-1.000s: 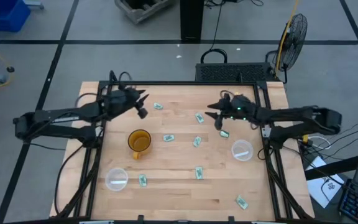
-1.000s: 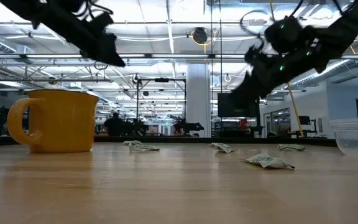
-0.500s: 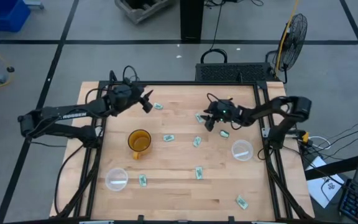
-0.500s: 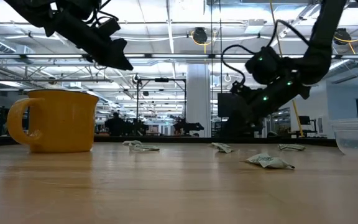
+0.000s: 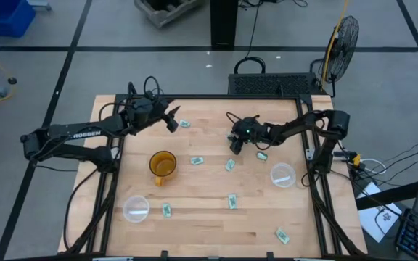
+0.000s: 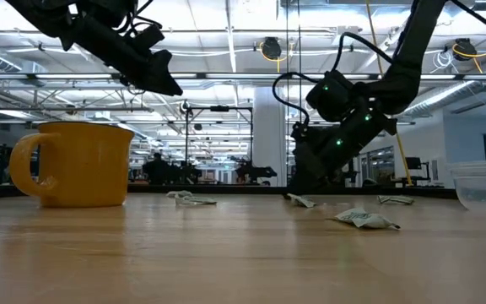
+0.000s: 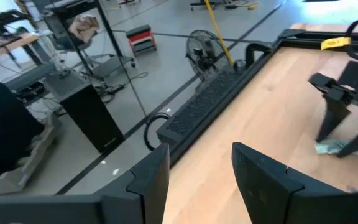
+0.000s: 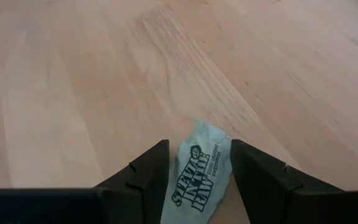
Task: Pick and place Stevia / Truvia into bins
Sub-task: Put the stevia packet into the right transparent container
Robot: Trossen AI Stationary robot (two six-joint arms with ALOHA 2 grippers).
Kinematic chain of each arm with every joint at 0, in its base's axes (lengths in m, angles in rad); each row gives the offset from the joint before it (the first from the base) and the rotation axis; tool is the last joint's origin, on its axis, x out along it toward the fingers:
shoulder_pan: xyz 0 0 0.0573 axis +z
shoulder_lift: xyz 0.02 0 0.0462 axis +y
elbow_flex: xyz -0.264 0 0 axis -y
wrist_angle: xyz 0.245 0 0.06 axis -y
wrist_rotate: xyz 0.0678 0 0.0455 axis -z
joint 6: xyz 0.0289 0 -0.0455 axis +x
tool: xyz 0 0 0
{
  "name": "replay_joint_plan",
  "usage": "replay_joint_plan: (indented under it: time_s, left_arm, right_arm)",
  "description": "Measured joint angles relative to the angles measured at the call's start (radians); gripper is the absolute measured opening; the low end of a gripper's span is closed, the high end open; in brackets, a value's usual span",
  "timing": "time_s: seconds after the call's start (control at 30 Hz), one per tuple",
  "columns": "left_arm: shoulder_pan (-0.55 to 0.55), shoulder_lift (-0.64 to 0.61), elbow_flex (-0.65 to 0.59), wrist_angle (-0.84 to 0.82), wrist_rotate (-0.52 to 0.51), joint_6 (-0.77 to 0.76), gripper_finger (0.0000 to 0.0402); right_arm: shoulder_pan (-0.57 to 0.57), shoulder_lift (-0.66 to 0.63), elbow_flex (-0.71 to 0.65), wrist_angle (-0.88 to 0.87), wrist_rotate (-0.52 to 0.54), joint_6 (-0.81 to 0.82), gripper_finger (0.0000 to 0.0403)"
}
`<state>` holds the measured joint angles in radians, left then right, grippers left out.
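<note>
Right wrist cam catches what overhead hides: right gripper (image 8: pixel 194 163) fingers spread around a Stevia sachet (image 8: pixel 199 175) on the worktop (image 8: pixel 73 93); left gripper (image 5: pixel 171 119) fingers narrowly apart, empty, at 11 o'clock.

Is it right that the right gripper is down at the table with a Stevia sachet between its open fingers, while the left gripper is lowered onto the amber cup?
Not fully. The left gripper is not on the amber cup; the high view shows it held up over the far left part of the table, apart from the cup. The rest holds: the right gripper is down at the table, a Stevia sachet between its open fingers.
</note>
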<state>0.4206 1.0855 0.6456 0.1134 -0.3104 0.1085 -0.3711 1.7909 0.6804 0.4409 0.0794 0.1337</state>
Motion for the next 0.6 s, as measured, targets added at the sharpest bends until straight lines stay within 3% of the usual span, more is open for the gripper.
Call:
replay_joint_plan:
  time_s: [0.17,0.43,0.6]
  left_arm:
    - [0.0,0.0,0.0,-0.025,0.002,-0.009,0.0182]
    - [0.0,0.0,0.0,-0.057,-0.002,-0.033,0.0182]
    - [0.0,0.0,0.0,-0.076,-0.004,-0.036,0.0182]
  right_arm:
    - [0.001,0.0,0.0,-0.003,0.028,0.004,0.0127]
    - [0.013,-0.014,-0.001,-0.004,0.029,0.011,0.0015]
    - [0.043,-0.112,-0.004,-0.082,0.029,0.019,0.0012]
